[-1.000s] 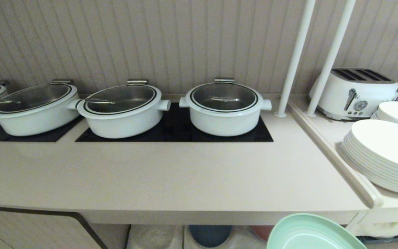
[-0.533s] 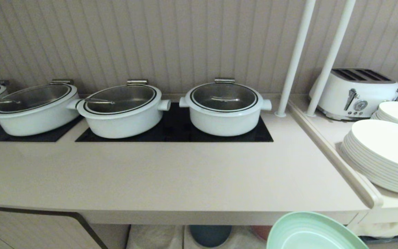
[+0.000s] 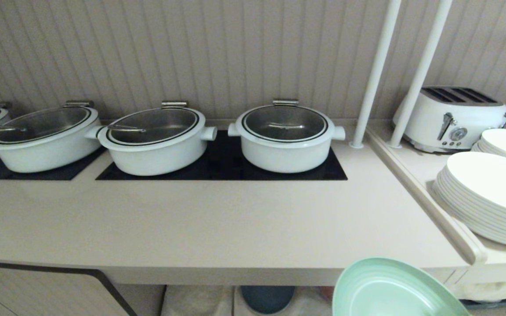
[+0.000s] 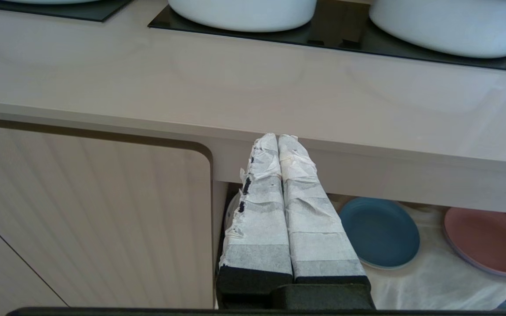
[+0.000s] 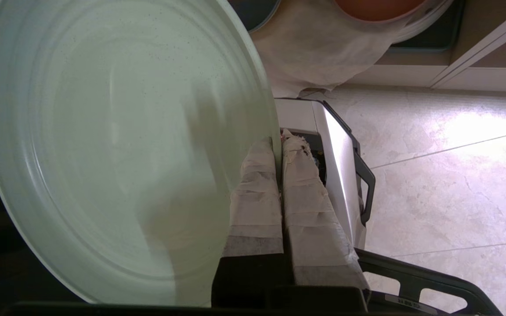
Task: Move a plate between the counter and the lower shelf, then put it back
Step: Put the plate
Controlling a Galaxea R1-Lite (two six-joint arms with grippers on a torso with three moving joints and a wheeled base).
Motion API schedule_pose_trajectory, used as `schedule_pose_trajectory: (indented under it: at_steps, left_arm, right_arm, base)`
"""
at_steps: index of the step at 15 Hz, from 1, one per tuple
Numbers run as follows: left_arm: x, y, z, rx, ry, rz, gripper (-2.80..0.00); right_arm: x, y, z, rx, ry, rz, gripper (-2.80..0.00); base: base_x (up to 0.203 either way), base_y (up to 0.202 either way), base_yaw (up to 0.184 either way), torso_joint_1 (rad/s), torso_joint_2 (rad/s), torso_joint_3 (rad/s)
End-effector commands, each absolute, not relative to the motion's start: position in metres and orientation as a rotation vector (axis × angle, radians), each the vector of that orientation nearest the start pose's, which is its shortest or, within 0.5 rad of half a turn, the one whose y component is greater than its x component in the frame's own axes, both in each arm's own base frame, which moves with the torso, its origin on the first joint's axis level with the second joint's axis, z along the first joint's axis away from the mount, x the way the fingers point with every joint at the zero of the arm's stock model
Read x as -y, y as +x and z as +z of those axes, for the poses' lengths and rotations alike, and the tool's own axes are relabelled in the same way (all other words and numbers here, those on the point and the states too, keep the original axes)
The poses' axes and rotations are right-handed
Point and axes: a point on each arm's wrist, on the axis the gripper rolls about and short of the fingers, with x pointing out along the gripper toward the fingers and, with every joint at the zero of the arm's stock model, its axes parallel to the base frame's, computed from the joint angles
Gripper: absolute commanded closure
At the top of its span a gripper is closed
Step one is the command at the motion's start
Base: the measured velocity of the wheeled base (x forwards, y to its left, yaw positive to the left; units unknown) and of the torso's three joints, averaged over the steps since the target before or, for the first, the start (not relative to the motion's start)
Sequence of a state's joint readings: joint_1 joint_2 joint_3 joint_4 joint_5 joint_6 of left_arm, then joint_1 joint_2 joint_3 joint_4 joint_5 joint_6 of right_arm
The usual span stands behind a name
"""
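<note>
Item: mint-green plate (image 5: 117, 149), rim pinched between the closed fingers of the right gripper (image 5: 279, 147), held tilted in the air just before the surface's (image 3: 218, 228) front edge. Left gripper (image 4: 278, 139): fingers pressed together, empty, below that edge. Legible writing: none.
</note>
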State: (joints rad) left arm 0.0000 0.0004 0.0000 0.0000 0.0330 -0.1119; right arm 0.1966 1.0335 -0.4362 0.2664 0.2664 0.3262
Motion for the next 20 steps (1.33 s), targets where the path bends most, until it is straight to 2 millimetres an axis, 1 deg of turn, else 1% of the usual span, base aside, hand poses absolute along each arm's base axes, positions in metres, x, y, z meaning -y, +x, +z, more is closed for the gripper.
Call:
schedule_pose_trajectory:
  at_steps: [1,5,9,13,17,20]
  left_arm:
    - [-0.001,-0.023,0.075,0.002,-0.113,0.034,0.00]
    - [-0.001,-0.023,0.076,0.003,-0.114,0.034,0.00]
    - [-0.001,-0.023,0.075,0.002,-0.114,0.034,0.00]
    - [-0.001,-0.023,0.075,0.002,-0.113,0.034,0.00]
    - [-0.001,-0.023,0.075,0.002,-0.114,0.034,0.00]
    - [-0.001,-0.023,0.076,0.003,-0.114,0.034,0.00]
  right_arm:
    - [-0.027,0.106,0.145,-0.963,0.331,0.284,0.00]
    - [-0.031,0.124,0.153,-0.963,0.335,0.302,0.00]
    - [-0.036,0.149,0.162,-0.959,0.324,0.309,0.00]
    - [-0.041,0.172,0.167,-0.965,0.295,0.343,0.00]
    - [-0.048,0.202,0.175,-0.963,0.288,0.374,0.00]
    - [-0.054,0.225,0.176,-0.970,0.285,0.384,0.00]
  base:
    - [0.000,0.000,0.000,0.000,0.00,0.000]
    - [0.000,0.000,0.000,0.000,0.00,0.000]
    - [0.000,0.000,0.000,0.000,0.00,0.000]
    - [0.000,0.000,0.000,0.000,0.00,0.000]
    - [0.000,0.000,0.000,0.000,0.00,0.000]
    - [0.000,0.000,0.000,0.000,0.00,0.000]
